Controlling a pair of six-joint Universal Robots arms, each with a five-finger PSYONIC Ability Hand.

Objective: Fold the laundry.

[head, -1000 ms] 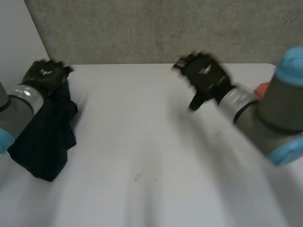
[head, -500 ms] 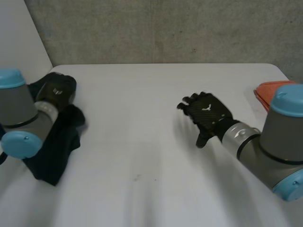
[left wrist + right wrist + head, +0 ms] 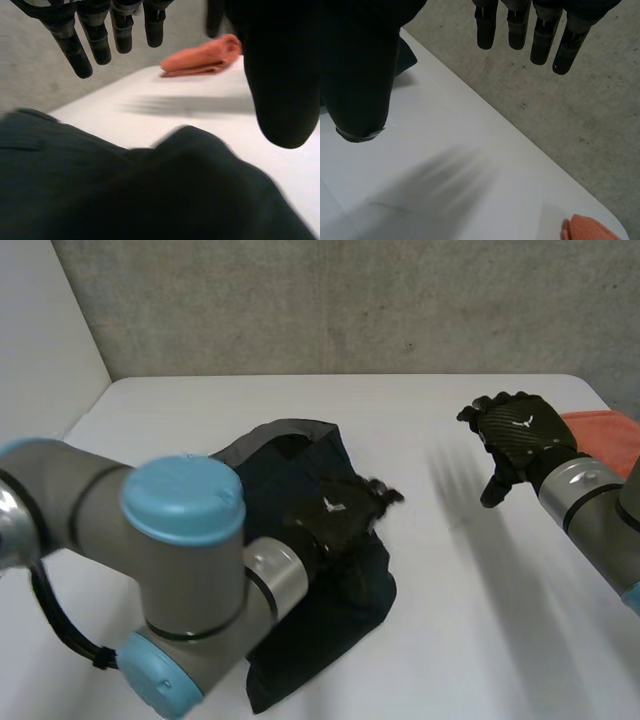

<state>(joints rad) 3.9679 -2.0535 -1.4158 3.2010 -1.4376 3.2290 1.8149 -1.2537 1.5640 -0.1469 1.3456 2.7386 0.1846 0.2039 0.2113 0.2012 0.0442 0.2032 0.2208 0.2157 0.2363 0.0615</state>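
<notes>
While the dark garment [image 3: 345,605] lies spread fairly flat on the table [image 3: 450,640], we judge the folding barely begun; no deliberate crease shows on it; part of it bunches up beneath the left hand [image 3: 335,512].

We record the left hand as wide: its fingers [image 3: 75,50] run straight and apart, the thumb stands off to one side, and nothing is pinched between them; the garment sits under its palm, though we cannot tell whether palm and cloth touch.

We record the right hand [image 3: 515,430] likewise wide, fingers [image 3: 540,40] straight and holding nothing; it is poised above bare table, well apart from the garment. An orange cloth [image 3: 610,435] lies just beside it, on the side away from the left hand; it looks already folded, which we offer as a judgement only.

Outstanding, in our estimate: squaring the dark garment's edges, then making every fold; both hands would first need a grip on it.
</notes>
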